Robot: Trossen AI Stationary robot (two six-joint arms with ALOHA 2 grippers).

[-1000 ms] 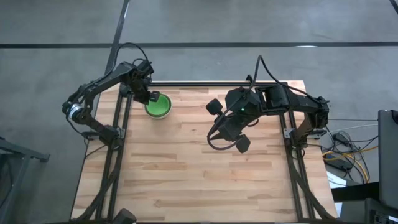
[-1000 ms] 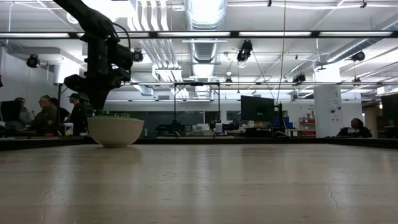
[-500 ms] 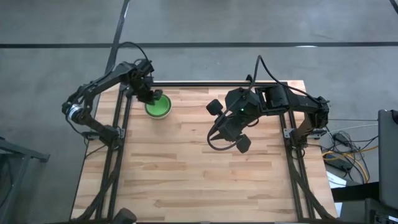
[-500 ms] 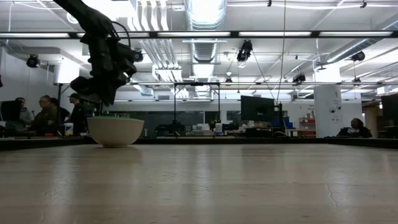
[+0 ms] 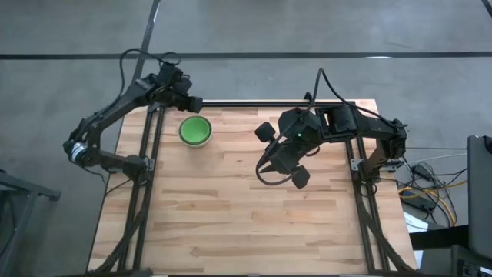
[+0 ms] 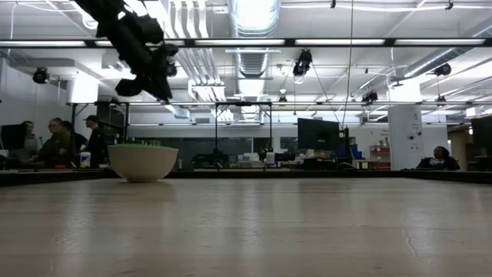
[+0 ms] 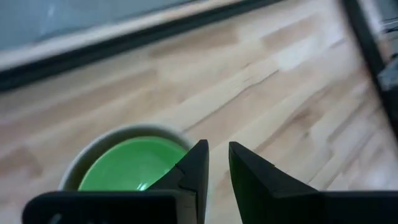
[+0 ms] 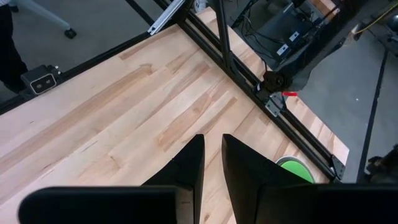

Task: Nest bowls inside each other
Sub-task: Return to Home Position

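Bowls (image 5: 195,131) sit nested in one stack on the wooden table (image 5: 246,215), below the left gripper (image 7: 217,146) and a little short of its fingertips, clear of them. A green bowl (image 7: 134,168) shows on top and a whitish bowl (image 6: 143,162) forms the outside; whatever lies between them I can't make out from here. The left fingers (image 7: 196,165) are drawn nearly together, a thin slit between them, clutching nothing, hanging above the stack. The right gripper (image 8: 211,142) hangs over mid-table, its fingers likewise pinched close and empty, the stack well beyond their tips.
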